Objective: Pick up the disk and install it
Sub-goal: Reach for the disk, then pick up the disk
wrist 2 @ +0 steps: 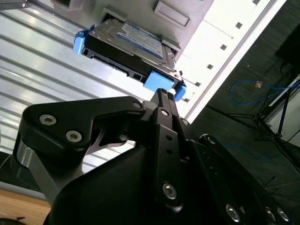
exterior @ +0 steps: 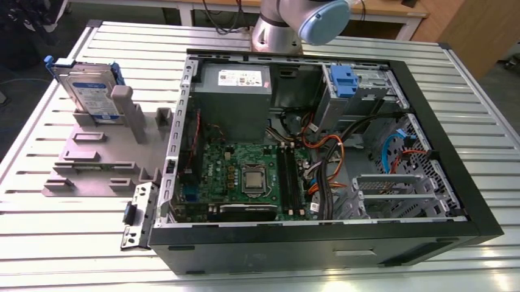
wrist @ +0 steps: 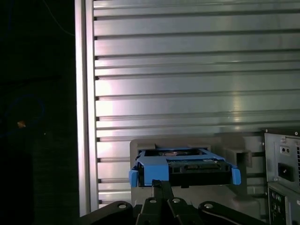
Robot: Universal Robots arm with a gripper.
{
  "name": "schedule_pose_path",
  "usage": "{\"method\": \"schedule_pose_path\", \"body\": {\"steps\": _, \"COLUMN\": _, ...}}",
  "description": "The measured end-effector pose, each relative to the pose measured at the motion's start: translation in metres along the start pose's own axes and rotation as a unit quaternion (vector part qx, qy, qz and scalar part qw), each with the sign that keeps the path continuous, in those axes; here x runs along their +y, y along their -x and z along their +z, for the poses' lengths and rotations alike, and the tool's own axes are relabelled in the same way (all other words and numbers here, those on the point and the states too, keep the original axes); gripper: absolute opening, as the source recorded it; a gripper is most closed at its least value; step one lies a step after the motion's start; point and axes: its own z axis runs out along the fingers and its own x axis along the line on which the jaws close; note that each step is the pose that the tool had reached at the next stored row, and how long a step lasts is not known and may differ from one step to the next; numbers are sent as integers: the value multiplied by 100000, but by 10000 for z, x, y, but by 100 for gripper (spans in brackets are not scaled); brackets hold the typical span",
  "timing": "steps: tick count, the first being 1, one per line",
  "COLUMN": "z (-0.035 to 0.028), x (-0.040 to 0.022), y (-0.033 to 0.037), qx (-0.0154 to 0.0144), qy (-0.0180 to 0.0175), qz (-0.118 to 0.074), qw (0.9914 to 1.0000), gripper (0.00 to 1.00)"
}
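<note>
The disk (exterior: 85,91), silver-grey with a white-and-blue label and a blue carrier, stands on edge in a grey holder (exterior: 97,152) at the exterior view's left, beside the open computer case (exterior: 325,152). Both wrist views also show the disk (wrist 2: 136,42) (wrist: 187,166) in that holder. My gripper (wrist 2: 161,93) (wrist: 161,183) hangs apart from the disk and points at its blue end. Its black fingers are shut together with nothing between them.
The case lies open on a slatted aluminium table (exterior: 73,243). Inside are a motherboard (exterior: 243,176), a grey power supply (exterior: 235,91), cables and a drive bay with a blue carrier (exterior: 341,82). The arm's base (exterior: 293,24) stands behind the case. The table edge (wrist: 84,117) runs near the holder.
</note>
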Motion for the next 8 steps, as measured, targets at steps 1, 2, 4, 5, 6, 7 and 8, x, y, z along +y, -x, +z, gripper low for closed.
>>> {"method": "schedule_pose_path", "body": {"steps": 1, "z": 0, "x": 0, "y": 0, "qx": -2, "qy": 1, "qz": -4, "qw": 100000, "gripper": 11}}
{"method": "schedule_pose_path", "body": {"steps": 2, "z": 0, "x": 0, "y": 0, "qx": 0, "qy": 3, "qz": -6, "qw": 100000, "gripper": 11}}
{"method": "schedule_pose_path", "body": {"steps": 4, "z": 0, "x": 0, "y": -2, "qx": 1, "qy": 0, "qz": 0, "qw": 100000, "gripper": 11}}
{"method": "schedule_pose_path", "body": {"steps": 5, "z": 0, "x": 0, "y": -2, "qx": 0, "qy": 2, "qz": -1, "qw": 100000, "gripper": 11}}
{"method": "schedule_pose_path", "body": {"steps": 6, "z": 0, "x": 0, "y": -2, "qx": 1, "qy": 0, "qz": -1, "qw": 100000, "gripper": 11}}
{"method": "schedule_pose_path", "body": {"steps": 7, "z": 0, "x": 0, "y": -2, "qx": -2, "qy": 3, "qz": -1, "qw": 100000, "gripper": 11}}
{"method": "schedule_pose_path", "body": {"steps": 8, "z": 0, "x": 0, "y": -2, "qx": -2, "qy": 2, "qz": -3, "qw": 100000, "gripper": 11}}
